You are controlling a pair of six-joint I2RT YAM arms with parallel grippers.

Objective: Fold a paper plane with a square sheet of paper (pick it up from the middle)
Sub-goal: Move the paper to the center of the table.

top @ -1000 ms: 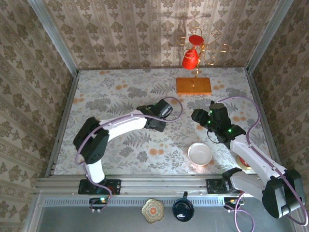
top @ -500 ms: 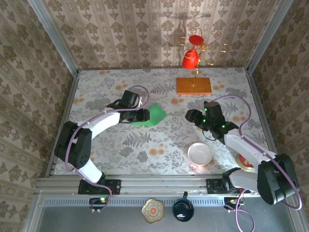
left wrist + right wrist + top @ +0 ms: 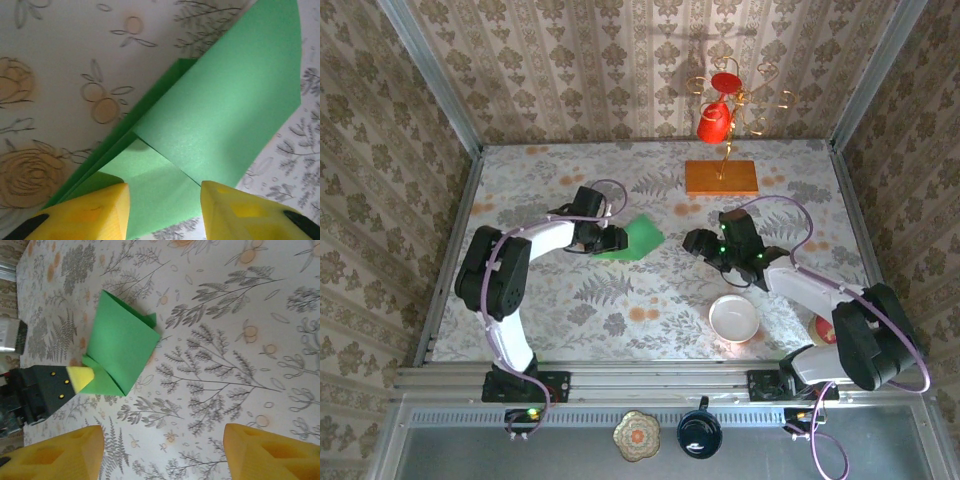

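- Top view: the folded green paper (image 3: 640, 237) lies flat near the middle of the table (image 3: 570, 310). Your left gripper (image 3: 613, 240) sits at its left edge. The right gripper (image 3: 690, 241) is near the paper's other side, clear of it.
- Left wrist view: the left fingers (image 3: 95, 212) are spread wide, and the paper's near edge lies between them, unpinched.
- Right wrist view: your right fingers (image 3: 270, 455) stand wide apart, with the paper ahead.

Green paper (image 3: 640, 237), partly folded
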